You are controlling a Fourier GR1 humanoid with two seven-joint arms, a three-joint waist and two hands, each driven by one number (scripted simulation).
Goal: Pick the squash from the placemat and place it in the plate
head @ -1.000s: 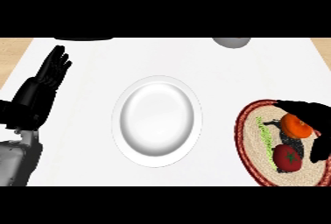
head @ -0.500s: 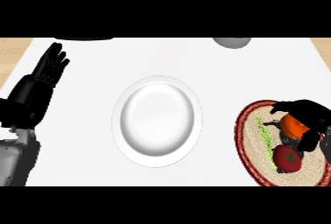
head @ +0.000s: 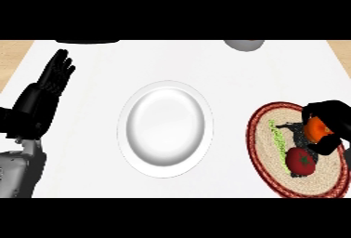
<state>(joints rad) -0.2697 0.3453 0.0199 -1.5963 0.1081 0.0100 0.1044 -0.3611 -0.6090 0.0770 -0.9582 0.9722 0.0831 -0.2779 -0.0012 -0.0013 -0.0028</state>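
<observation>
Head view: right hand (head: 331,124) curls round the orange squash (head: 316,129) on the placemat (head: 264,153) (ready to lift); left hand (head: 49,90), fingers straight, rests far left of the plate (head: 165,128).

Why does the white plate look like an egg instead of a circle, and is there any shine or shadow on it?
In the head view, the steep downward angle stretches the plate taller than wide. Its centre shows a soft bright sheen, greyer toward the rim. On the placemat, a dark print lies by the right hand, curled round the orange squash.
</observation>
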